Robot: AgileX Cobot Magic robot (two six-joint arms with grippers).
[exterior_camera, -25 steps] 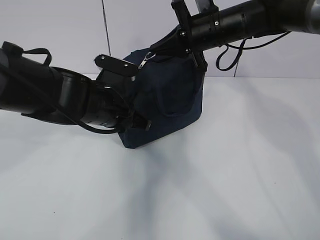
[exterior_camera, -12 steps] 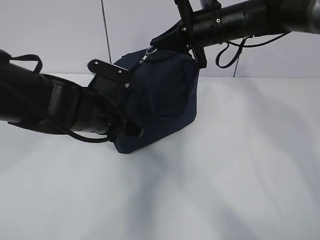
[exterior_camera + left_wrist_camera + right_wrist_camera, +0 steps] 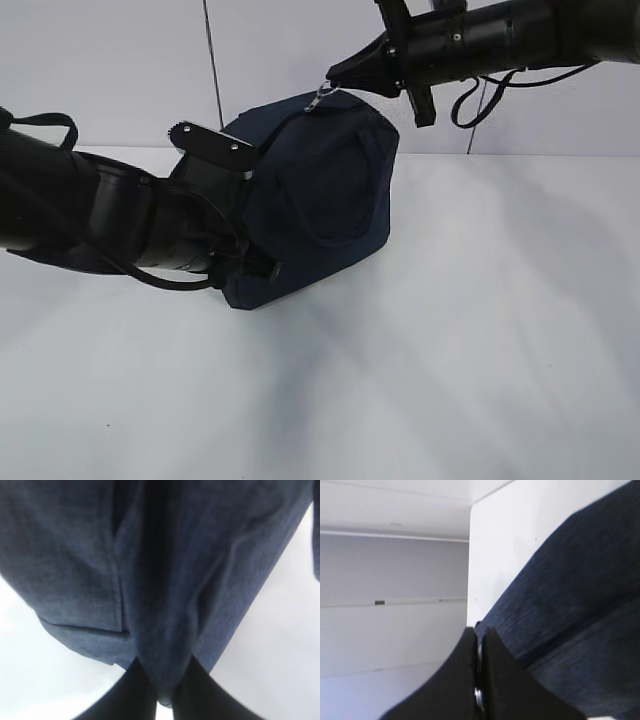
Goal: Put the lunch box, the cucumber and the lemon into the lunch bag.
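The dark navy lunch bag (image 3: 325, 185) stands tilted on the white table. My left gripper (image 3: 258, 262) is shut on a fold of fabric at the bag's lower left corner; in the left wrist view the fold (image 3: 166, 677) sits pinched between the black fingers (image 3: 135, 695) of that gripper (image 3: 167, 667). At the bag's top, my right gripper (image 3: 338, 76) is shut on the metal ring pull (image 3: 320, 98) of the zipper. The right wrist view shows the ring pull (image 3: 479, 696) between the closed fingers of the right gripper (image 3: 479, 631), with the lunch bag (image 3: 580, 605) beside. Lunch box, cucumber and lemon are out of view.
A white table (image 3: 480, 330) spreads in front of and to the right of the bag. A white wall stands behind, with a thin black cable (image 3: 211, 60) hanging down it. A cable loop (image 3: 470, 105) dangles under the right arm.
The right gripper has moved up and to the right with the ring pull. The bag's lower corner and the left arm have shifted left and slightly down.
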